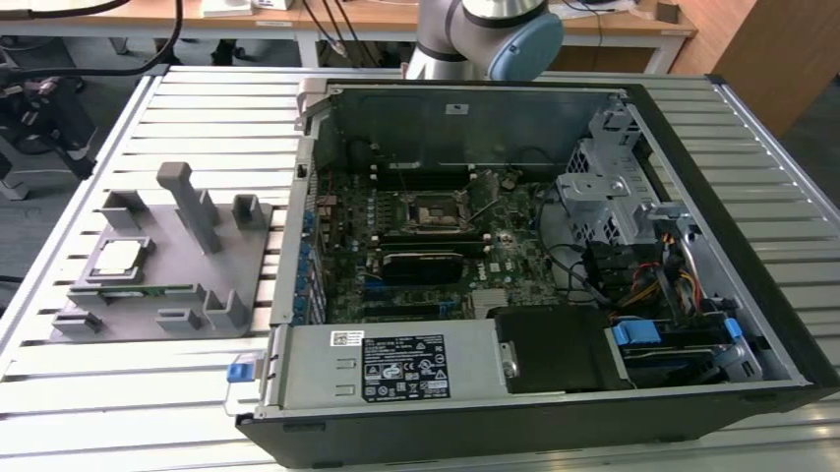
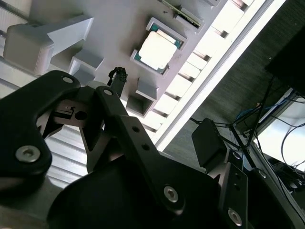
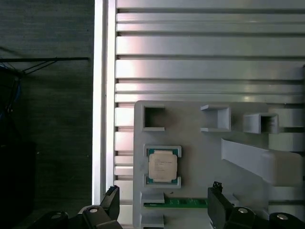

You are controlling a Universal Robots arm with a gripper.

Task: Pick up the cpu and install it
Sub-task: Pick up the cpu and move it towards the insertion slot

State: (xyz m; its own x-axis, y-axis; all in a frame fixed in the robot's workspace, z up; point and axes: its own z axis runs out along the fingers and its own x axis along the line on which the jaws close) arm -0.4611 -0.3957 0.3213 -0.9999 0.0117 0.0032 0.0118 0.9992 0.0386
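Note:
The cpu (image 1: 118,258) is a small square chip with a silver top. It lies flat in a holder on the grey tray (image 1: 243,270), at the exterior view's left. Both wrist views look down on the cpu (image 3: 162,165) (image 2: 157,50). In the first wrist view my gripper (image 3: 165,193) is open, its two black fingertips (image 3: 113,195) spread wide above the tray. Nothing is between them, and the chip lies apart from them, just beyond the tips. The motherboard's black socket (image 1: 430,211) sits inside the open computer case (image 1: 735,197).
Upright grey blocks (image 1: 195,202) stand on the tray near the chip, and a green memory stick (image 3: 186,203) lies in a slot beside it. The slatted metal table (image 1: 197,98) ends close to the tray. The arm's base (image 1: 486,29) stands behind the case.

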